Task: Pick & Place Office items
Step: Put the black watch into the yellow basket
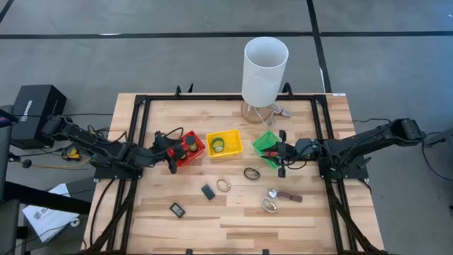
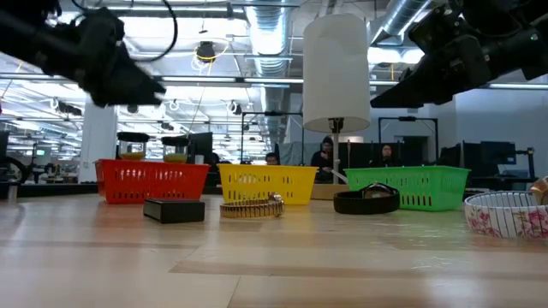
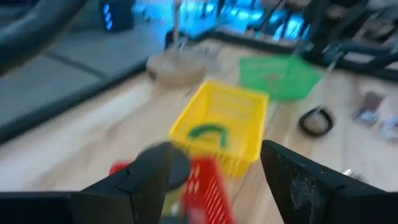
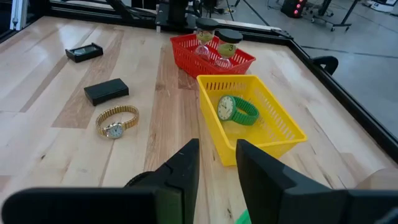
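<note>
Two dark arms reach inward over the wooden worktop point(image 1: 233, 219), each stretched low and nearly level from its own side. Behind them stands a tall white cylinder point(image 1: 265, 69) at the far edge. Three small baskets sit in a row between the arms: a red basket point(image 1: 190, 147) holding two small hourglasses point(image 4: 217, 45), a yellow basket point(image 1: 224, 144) holding a green watch point(image 4: 235, 110), and a green basket point(image 1: 267, 147). The left end effector point(image 1: 170, 150) hangs at the red basket's near side, its fingers point(image 3: 298, 180) spread wide with nothing between them. The right end effector point(image 1: 282, 152) hovers at the green basket, its fingers point(image 4: 261, 174) parted by a narrow gap and gripping nothing. Loose office items lie on the near worktop: a dark band point(image 1: 252, 173), a gold watch point(image 1: 224, 185), a black box point(image 1: 208, 192), a flat dark rectangle point(image 1: 177, 210), and a cluster of small pieces point(image 1: 277, 198) nearer the right arm.
</note>
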Controlling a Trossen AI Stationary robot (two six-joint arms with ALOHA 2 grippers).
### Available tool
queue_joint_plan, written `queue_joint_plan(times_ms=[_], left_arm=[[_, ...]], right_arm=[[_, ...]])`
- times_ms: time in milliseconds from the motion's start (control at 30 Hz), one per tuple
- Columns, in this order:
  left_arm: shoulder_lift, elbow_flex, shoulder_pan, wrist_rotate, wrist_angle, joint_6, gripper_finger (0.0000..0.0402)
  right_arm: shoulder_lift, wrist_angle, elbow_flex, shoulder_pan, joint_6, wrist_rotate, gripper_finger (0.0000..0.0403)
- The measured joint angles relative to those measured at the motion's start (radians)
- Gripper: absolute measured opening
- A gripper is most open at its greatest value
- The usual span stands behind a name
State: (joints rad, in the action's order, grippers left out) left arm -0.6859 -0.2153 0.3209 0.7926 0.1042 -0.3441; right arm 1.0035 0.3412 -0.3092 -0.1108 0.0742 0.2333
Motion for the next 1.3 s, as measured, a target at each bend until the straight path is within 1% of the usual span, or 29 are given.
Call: queue_joint_plan(times_ms=[167, 267, 367, 500, 533, 567, 667, 700, 767, 833, 933, 1000, 1067, 1167, 1233, 1300], left_arm=[[0.026, 0.000, 0.033, -0.048, 0.121, 0.086, 0.0229], [0.027, 0.000, 0.057, -0.121, 0.229, 0.134, 0.0220], [0.006, 0.000, 0.077, -0.183, 0.374, 0.175, 0.0211], [-0.026, -0.001, 0.099, -0.224, 0.514, 0.235, 0.0199], [-0.037, -0.001, 0.103, -0.225, 0.528, 0.237, 0.0197], [-0.045, -0.001, 0.105, -0.225, 0.534, 0.238, 0.0194], [-0.070, -0.001, 0.107, -0.225, 0.557, 0.236, 0.0188], [-0.076, -0.001, 0.107, -0.225, 0.557, 0.236, 0.0186], [-0.083, -0.001, 0.107, -0.225, 0.567, 0.236, 0.0183], [-0.087, -0.001, 0.107, -0.225, 0.575, 0.236, 0.0182], [-0.088, -0.001, 0.106, -0.225, 0.585, 0.232, 0.0181], [-0.088, -0.001, 0.106, -0.225, 0.586, 0.230, 0.0181], [-0.088, -0.001, 0.106, -0.225, 0.590, 0.229, 0.0181], [-0.088, -0.001, 0.106, -0.225, 0.592, 0.228, 0.0181], [-0.088, -0.001, 0.106, -0.225, 0.592, 0.228, 0.0181], [-0.088, -0.001, 0.106, -0.225, 0.592, 0.228, 0.0181]], right_arm=[[0.000, -0.025, 0.000, 0.000, -0.045, 0.000, 0.0098], [0.000, -0.027, 0.000, 0.000, -0.048, 0.000, 0.0098], [0.000, -0.014, 0.000, 0.000, -0.049, 0.000, 0.0098], [0.000, 0.001, 0.000, 0.000, -0.049, 0.000, 0.0098], [0.000, 0.005, 0.000, 0.000, -0.049, -0.004, 0.0098], [0.000, 0.007, 0.000, -0.001, -0.050, -0.031, 0.0098], [0.002, 0.019, 0.000, -0.013, -0.053, -0.219, 0.0098], [0.013, 0.046, 0.000, -0.023, -0.052, -0.262, 0.0098], [0.040, 0.099, 0.000, -0.044, -0.052, -0.273, 0.0098], [0.080, 0.132, -0.017, -0.057, -0.052, -0.255, 0.0098], [0.171, 0.127, -0.076, -0.072, -0.052, -0.248, 0.0100], [0.243, 0.113, -0.142, -0.080, -0.053, -0.228, 0.0105], [0.304, 0.017, -0.224, -0.079, -0.072, -0.176, 0.0113], [0.395, -0.260, -0.368, -0.076, -0.141, -0.077, 0.0127], [0.454, -0.456, -0.467, -0.076, -0.191, -0.053, 0.0136], [0.511, -0.626, -0.556, -0.076, -0.262, -0.052, 0.0143]])
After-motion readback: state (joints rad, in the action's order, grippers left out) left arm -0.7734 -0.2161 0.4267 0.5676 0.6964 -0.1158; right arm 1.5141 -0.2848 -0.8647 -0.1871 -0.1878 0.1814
